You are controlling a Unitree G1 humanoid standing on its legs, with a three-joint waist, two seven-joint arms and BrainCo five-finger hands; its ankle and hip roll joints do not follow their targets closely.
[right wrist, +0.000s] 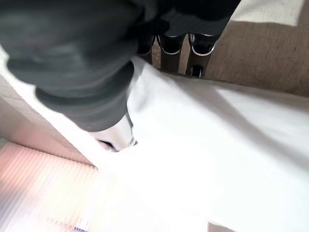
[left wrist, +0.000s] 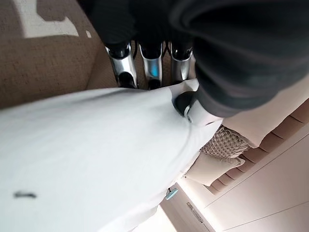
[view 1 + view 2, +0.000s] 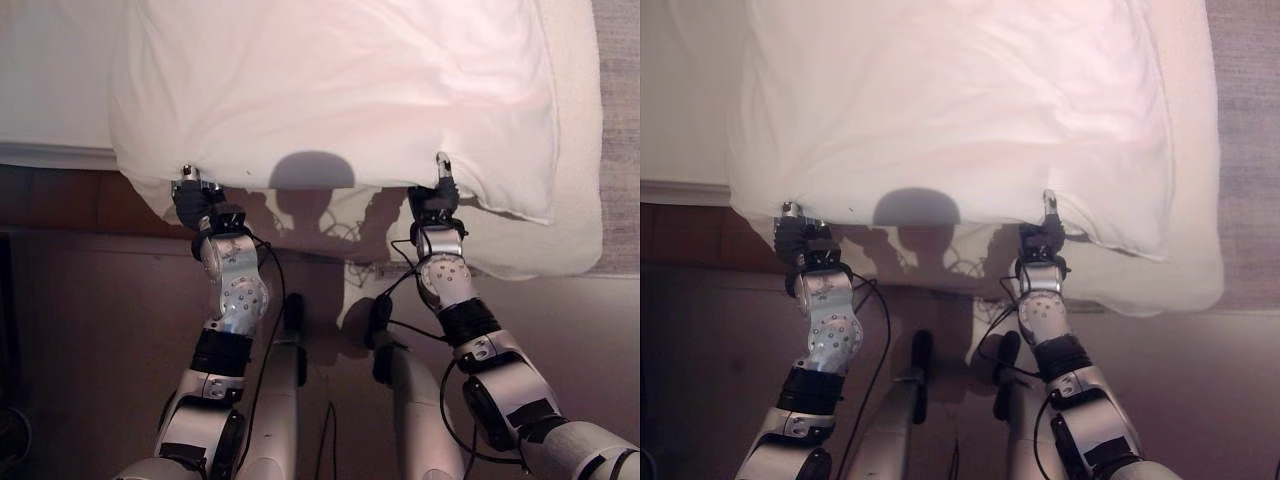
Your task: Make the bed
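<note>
A white duvet (image 3: pixel 330 90) lies spread over the bed, its near edge hanging just in front of me. My left hand (image 3: pixel 195 200) grips that edge near its left corner, and my right hand (image 3: pixel 438 195) is closing on it further right. In the left wrist view the fingers (image 2: pixel 152 67) run under the white cloth (image 2: pixel 96 145) and the thumb (image 2: pixel 186 104) presses on top, pinching it. The right wrist view shows that hand still closing: fingers (image 1: pixel 169 53) beneath the duvet (image 1: pixel 217 145), thumb above. Both hands sit at about the same height along the edge.
A cream under-blanket (image 3: pixel 575 200) sticks out past the duvet on the right. A bare white mattress (image 3: pixel 50 80) shows at the left. Brown floor (image 3: pixel 100 300) lies around me. A patterned pillow (image 2: pixel 224 142) and padded headboard (image 2: pixel 294 125) appear in the left wrist view.
</note>
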